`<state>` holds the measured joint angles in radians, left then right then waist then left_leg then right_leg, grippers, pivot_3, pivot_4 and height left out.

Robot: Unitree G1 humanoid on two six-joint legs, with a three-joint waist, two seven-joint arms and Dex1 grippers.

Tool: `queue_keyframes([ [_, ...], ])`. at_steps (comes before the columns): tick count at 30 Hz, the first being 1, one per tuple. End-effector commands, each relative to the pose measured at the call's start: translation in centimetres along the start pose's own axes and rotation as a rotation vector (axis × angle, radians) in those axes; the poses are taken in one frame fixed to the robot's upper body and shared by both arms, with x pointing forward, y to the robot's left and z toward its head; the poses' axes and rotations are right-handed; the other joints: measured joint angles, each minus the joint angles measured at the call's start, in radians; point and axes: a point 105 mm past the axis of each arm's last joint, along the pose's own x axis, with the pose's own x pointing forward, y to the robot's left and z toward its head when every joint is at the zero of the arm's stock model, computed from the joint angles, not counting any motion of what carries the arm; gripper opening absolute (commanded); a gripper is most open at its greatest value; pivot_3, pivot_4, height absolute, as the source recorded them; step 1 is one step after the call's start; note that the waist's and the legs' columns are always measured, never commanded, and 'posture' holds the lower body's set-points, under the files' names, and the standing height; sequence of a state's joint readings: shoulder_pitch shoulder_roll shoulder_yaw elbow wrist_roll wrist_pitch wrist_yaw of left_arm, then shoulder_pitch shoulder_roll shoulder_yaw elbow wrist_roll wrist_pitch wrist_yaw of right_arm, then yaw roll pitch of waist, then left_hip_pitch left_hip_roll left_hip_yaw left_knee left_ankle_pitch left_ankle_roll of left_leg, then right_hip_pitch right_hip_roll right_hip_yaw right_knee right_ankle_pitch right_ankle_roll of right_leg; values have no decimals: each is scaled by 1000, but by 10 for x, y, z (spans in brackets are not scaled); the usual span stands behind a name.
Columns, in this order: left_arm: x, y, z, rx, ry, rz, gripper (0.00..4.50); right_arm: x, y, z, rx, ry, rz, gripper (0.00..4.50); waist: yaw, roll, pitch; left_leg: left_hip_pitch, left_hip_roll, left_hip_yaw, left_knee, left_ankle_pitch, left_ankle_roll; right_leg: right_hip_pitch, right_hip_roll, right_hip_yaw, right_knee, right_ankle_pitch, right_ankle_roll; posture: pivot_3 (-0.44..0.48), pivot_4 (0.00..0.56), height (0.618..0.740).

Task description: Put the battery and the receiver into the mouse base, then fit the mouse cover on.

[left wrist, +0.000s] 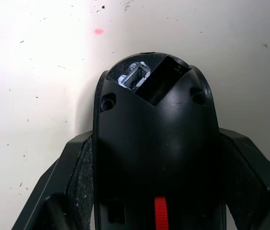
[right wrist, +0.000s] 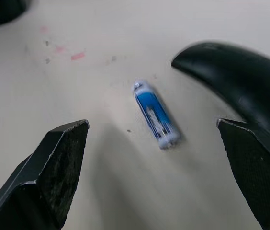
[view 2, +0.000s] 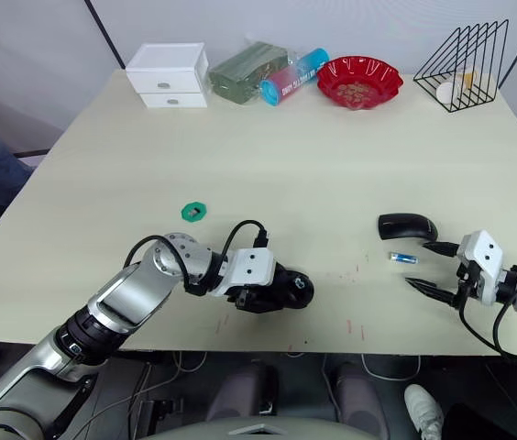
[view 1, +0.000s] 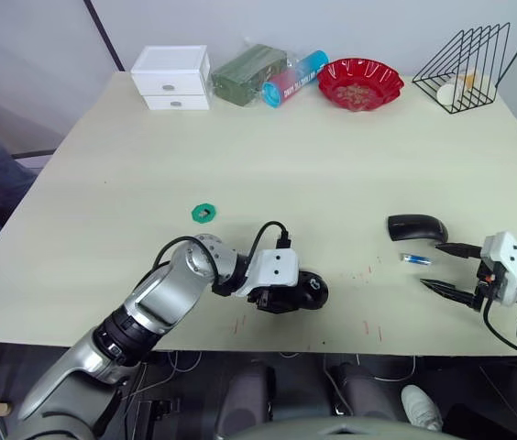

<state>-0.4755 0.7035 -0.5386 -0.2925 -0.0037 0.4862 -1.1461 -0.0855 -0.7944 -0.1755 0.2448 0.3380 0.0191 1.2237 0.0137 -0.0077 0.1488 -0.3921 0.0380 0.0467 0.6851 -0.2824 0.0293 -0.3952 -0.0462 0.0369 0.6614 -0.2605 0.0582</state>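
Note:
My left gripper [view 1: 288, 295] is shut on the black mouse base [view 1: 306, 291] near the table's front edge. In the left wrist view its fingers [left wrist: 80, 172] press both sides of the mouse base [left wrist: 154, 143], whose red part shows near the wrist. A silvery plug [left wrist: 134, 77] that looks like the receiver sits in a slot at the base's far end. The battery [view 1: 415, 260], white and blue, lies flat on the table just in front of the glossy black mouse cover [view 1: 416, 227]. My right gripper [view 1: 434, 266] is open, its tips on either side of the battery [right wrist: 156, 115] and apart from it.
A green ring [view 1: 203, 214] lies left of centre. Along the far edge stand a white drawer box [view 1: 172, 76], a green packet [view 1: 249, 73], a blue and pink tube [view 1: 293, 77], a red bowl [view 1: 360, 82] and a black wire rack [view 1: 465, 69].

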Motion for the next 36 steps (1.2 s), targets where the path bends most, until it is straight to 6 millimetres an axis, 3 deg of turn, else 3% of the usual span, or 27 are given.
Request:
queue_keyframes([
  [1,6,-4,-15,-32,59,-11,2918,-1,-3,3,-2,12,19,4500,2,0,0,0,0,0,0,0,0,0,0,0,0,0,0,0,150,740],
  [6,6,-4,-15,-33,59,-14,2918,6,-3,2,-6,6,35,4500,0,0,0,0,0,0,0,0,0,0,0,0,0,0,0,0,150,740],
  [9,5,-7,-15,-36,57,-16,2918,6,-2,-1,-18,13,43,3715,0,0,0,0,0,0,0,0,0,0,0,1,0,0,0,0,150,740],
  [16,4,-8,-17,-51,63,-15,2918,6,-3,1,-36,-25,25,186,-1,0,0,0,0,0,0,0,0,0,0,1,0,0,0,0,150,740],
  [17,4,-8,-17,-50,65,-15,2918,7,-2,1,-41,-26,28,14,-1,0,0,0,0,0,0,0,0,0,0,1,0,0,0,0,150,740],
  [27,4,-8,-17,-43,64,-17,2918,0,4,21,-74,-26,36,20,-1,0,0,0,0,0,0,0,0,0,0,1,0,0,0,0,150,740],
  [33,5,-7,-17,-43,65,-17,2918,2,24,40,-77,26,85,20,-1,0,0,0,0,-1,0,0,0,-1,0,1,0,0,0,0,150,740],
  [36,5,-7,-18,-41,66,-23,2918,9,46,57,-130,151,165,20,-1,0,0,-1,0,-1,0,0,0,-1,0,2,0,0,0,0,150,740],
])
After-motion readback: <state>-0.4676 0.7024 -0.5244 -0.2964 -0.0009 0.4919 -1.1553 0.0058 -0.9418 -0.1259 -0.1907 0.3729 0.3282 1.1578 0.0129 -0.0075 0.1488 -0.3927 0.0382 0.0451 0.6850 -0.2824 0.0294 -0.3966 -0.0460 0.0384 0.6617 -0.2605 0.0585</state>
